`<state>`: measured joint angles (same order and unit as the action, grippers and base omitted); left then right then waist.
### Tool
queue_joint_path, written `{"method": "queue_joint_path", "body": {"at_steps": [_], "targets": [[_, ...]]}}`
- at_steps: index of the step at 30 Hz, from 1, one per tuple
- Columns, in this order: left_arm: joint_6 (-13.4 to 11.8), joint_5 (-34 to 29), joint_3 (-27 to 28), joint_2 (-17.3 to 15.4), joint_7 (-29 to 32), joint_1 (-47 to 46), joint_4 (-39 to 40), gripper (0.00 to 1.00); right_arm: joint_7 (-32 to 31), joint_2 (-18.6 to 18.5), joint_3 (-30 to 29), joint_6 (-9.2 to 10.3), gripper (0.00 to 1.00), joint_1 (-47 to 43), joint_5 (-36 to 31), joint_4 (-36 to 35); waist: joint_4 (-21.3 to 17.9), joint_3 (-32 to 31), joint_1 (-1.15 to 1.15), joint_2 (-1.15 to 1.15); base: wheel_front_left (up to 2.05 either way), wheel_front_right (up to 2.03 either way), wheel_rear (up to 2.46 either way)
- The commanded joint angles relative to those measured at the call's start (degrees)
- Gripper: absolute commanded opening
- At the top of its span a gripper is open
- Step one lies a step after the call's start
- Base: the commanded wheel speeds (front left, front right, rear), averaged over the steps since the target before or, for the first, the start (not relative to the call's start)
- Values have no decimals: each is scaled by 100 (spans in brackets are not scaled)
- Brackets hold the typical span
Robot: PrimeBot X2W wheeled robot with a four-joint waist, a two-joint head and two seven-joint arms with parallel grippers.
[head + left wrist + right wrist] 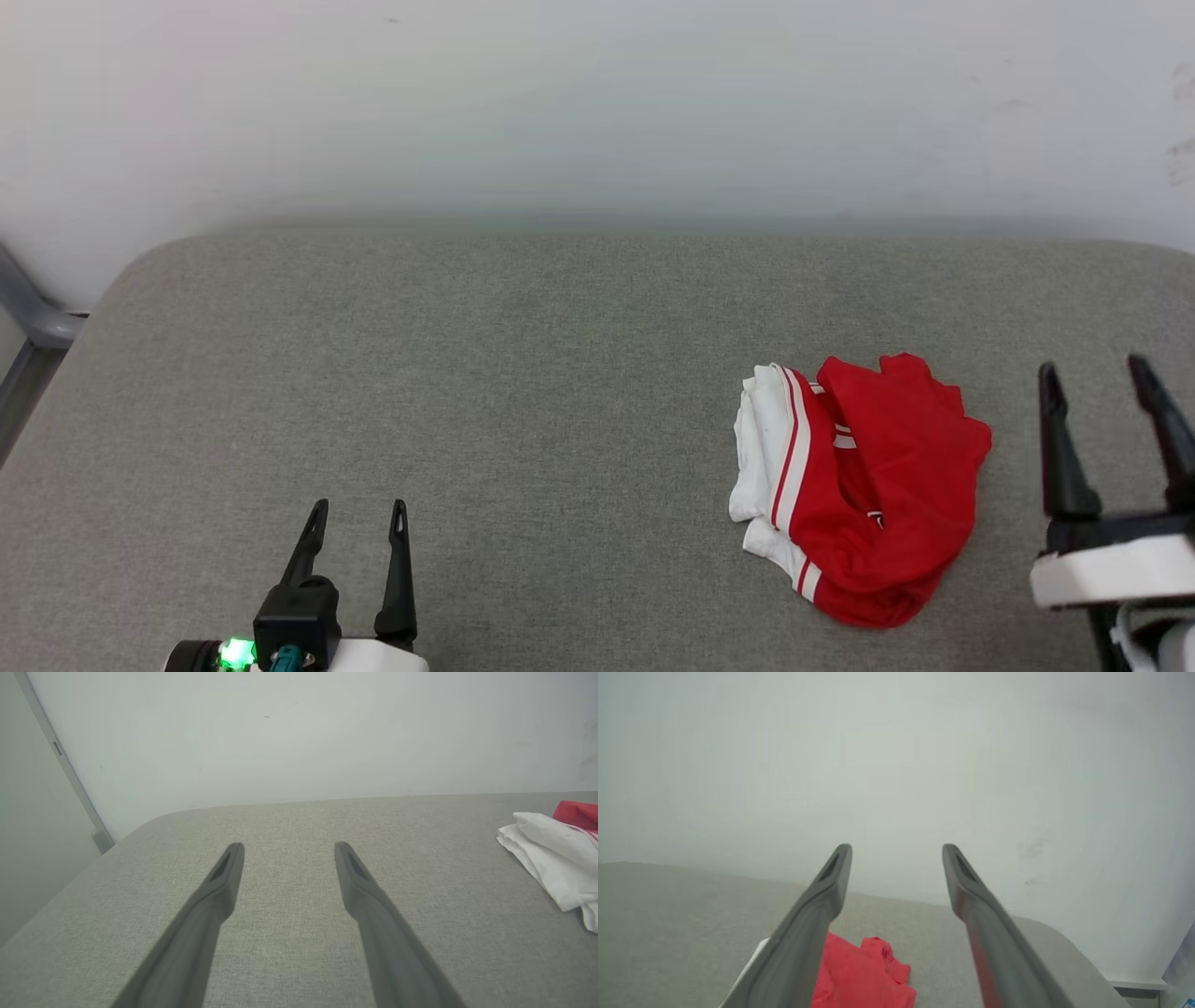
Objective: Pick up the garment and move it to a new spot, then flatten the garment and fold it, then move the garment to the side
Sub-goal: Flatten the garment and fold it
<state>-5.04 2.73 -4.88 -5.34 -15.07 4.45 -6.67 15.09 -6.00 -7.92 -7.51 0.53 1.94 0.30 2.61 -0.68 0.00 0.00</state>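
The garment (864,485), red with white sleeves and striped seams, lies bunched in a heap on the right part of the grey cushioned surface (523,373). My right gripper (1094,369) stands open just to the right of it, raised, with nothing between its fingers. In the right wrist view the red cloth (864,975) shows low beside my right gripper (896,848). My left gripper (358,509) is open at the lower left, far from the garment. The left wrist view has the white sleeve (551,858) at its right edge, well away from my left gripper (287,845).
A pale wall (597,103) rises directly behind the surface's far edge. A grey metal frame (33,322) stands at the left, beyond the rounded corner. Bare grey fabric stretches between my left gripper and the garment.
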Motion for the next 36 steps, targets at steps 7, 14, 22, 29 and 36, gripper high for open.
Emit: {"method": "queue_joint_path", "body": {"at_steps": [7, 14, 22, 29, 36], "targets": [[53, -54, 34, 51, -15, -207, 50, 100, 11, -1054, 368, 4, 100, 1282, 273, 224, 18, 260, 0, 0, 0, 0, 0], [78, -86, 43, 102, -15, -421, 122, 100, -1052, -2445, 1898, 4, 100, 2515, 1401, 880, 95, 600, 0, 0, 0, 0, 0], [90, -88, -30, 155, -15, -725, 211, 100, -3872, -3883, 3859, 5, 100, 3433, 3382, 1035, 258, 1067, 0, 0, 0, 0, 0], [99, -57, -115, 200, -15, -990, 283, 100, -5677, -4266, 4604, 5, 100, 3987, 4403, 1092, 448, 1487, 0, 0, 0, 0, 0], [63, -7, -169, 227, -15, -1173, 323, 100, -6014, -4004, 5165, 4, 100, 4136, 4485, 1742, 637, 1803, 0, 0, 0, 0, 0]]}}
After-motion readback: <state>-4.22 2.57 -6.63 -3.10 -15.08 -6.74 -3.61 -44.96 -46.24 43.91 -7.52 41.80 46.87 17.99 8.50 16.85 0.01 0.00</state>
